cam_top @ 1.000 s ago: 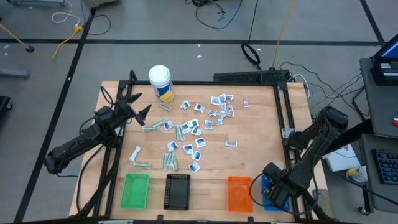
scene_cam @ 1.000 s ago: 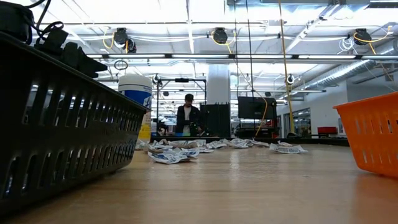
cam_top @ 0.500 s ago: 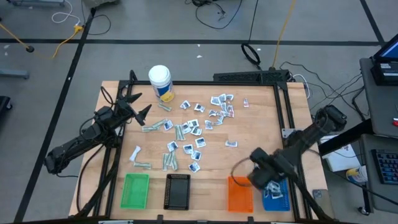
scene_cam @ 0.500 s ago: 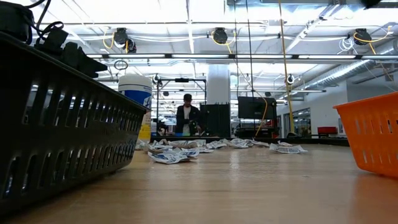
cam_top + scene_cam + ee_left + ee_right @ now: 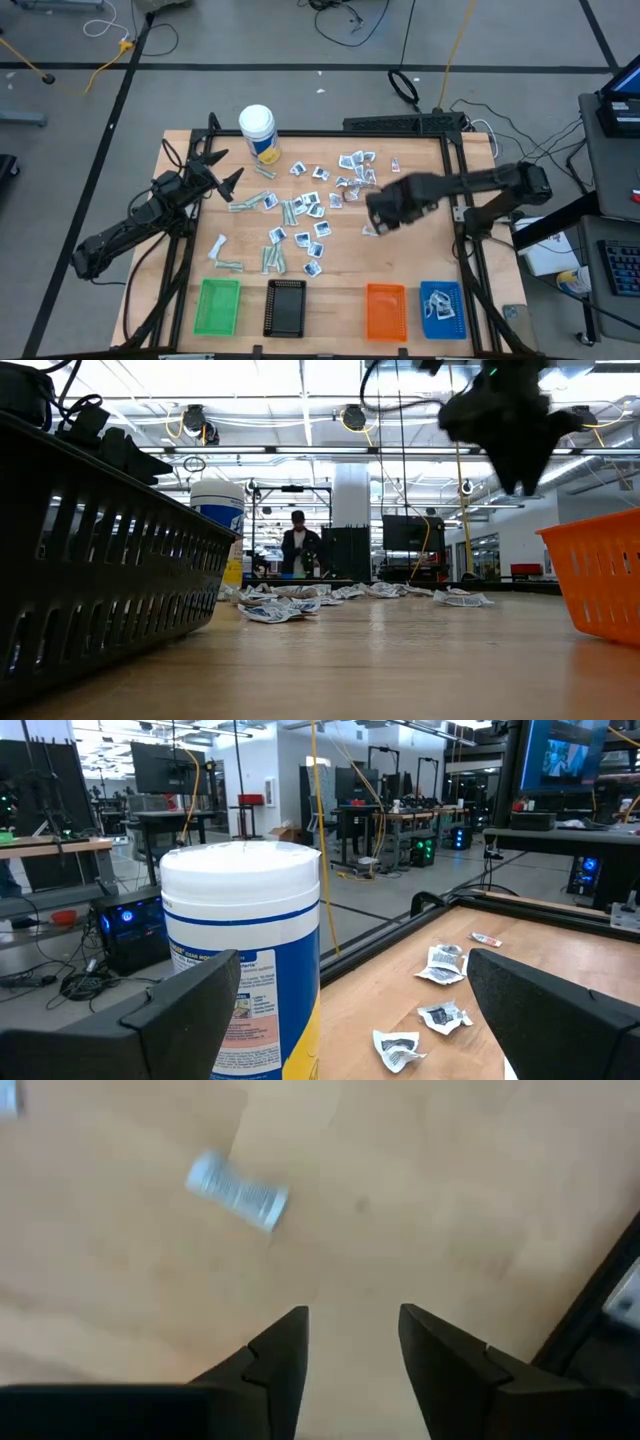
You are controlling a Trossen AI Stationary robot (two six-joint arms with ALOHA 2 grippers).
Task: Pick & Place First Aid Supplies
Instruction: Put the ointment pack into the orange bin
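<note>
High view: right gripper (image 5: pixel 383 212) above table (image 5: pixel 420 265), over lone sachet (image 5: pixel 372 231), fingers apart, empty. Other sachets (image 5: pixel 310 205) scattered mid-table; some lie in blue tray (image 5: pixel 442 309). Left gripper (image 5: pixel 222 172) near bottle (image 5: pixel 258 133), fingers wide apart.

White-and-blue sachets (image 5: pixel 318 203) and grey-green strips (image 5: pixel 243 205) dot the tan wood table (image 5: pixel 400 260). Trays: green (image 5: pixel 217 306), black (image 5: pixel 286 307), orange (image 5: pixel 385 310), blue (image 5: pixel 442 310). White bottle (image 5: pixel 258 133), yellow label. Both arms are dark.
</note>
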